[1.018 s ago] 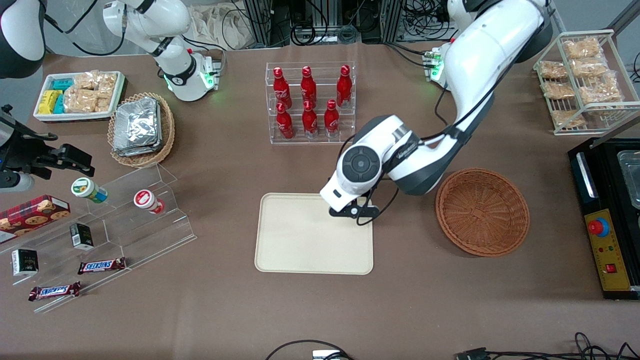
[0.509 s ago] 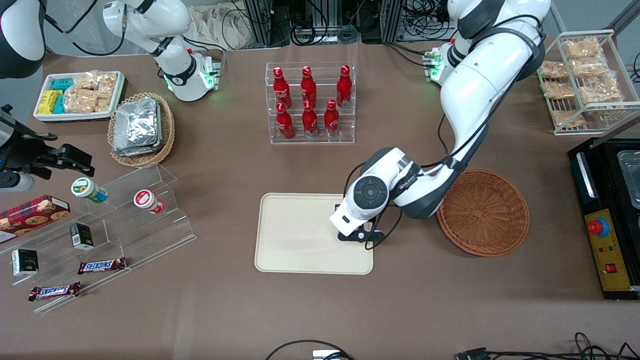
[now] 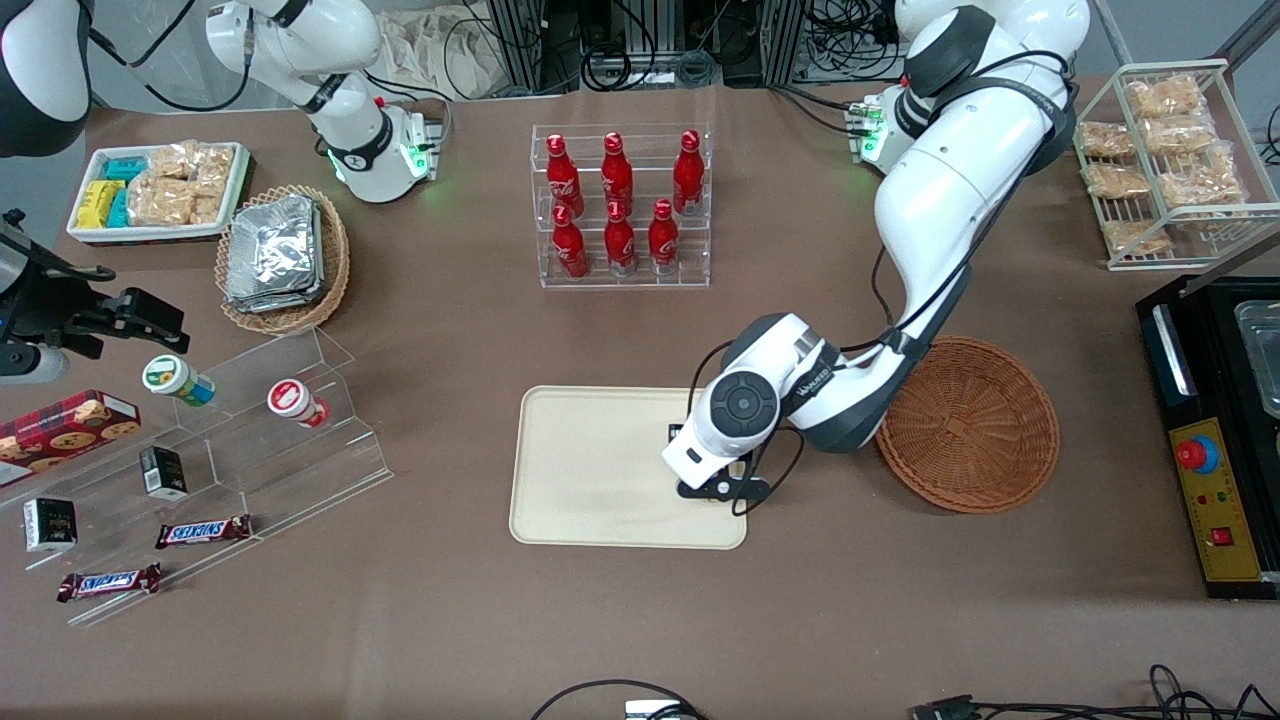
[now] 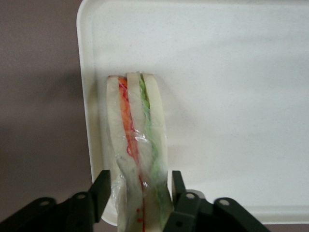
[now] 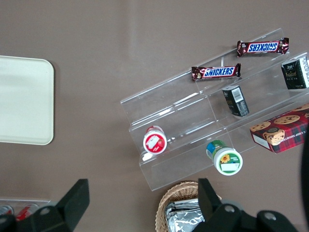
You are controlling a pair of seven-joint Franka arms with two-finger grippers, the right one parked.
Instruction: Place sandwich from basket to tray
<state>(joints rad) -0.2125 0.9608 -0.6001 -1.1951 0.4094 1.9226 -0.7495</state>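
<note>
The hand (image 4: 137, 191), gripping the sandwich (image 4: 136, 145), has dropped low over the tray (image 4: 231, 72), so release looks next.

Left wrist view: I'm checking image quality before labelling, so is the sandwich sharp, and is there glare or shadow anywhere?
Left wrist view: the sandwich is sharp at its far tip, softer and blurred by plastic wrap near the gripper, which is shut on it; the tray looks washed out. Front view: even light, a soft arm shadow on the tray, and the gripper hides the sandwich.
</note>
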